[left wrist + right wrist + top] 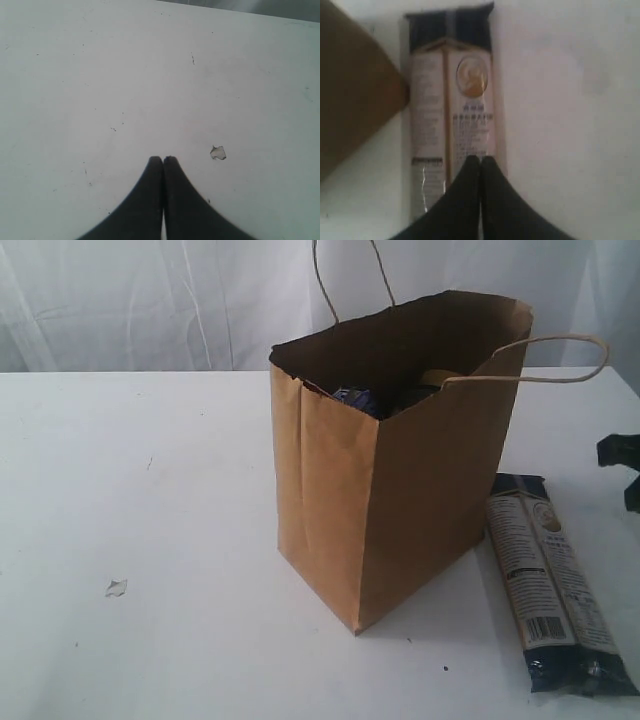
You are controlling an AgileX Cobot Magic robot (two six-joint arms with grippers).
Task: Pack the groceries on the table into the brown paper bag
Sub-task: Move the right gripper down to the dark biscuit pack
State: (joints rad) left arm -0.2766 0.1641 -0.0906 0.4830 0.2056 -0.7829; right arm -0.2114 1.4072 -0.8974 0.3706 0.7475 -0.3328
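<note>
A tall brown paper bag stands upright and open on a white desk, a little right of centre in the exterior view. Inside the bag's mouth, part of a blue package and a yellowish lid can be seen. A long dark-blue-and-cream packet lies flat on the desk just to the right of the bag, close to its base. A small white scrap sits on the desk well to the left of the bag. The left end effector is closed and empty above bare desk, near the scrap. The right end effector is closed over the packet, gripping nothing; whether it touches the packet cannot be told.
</note>
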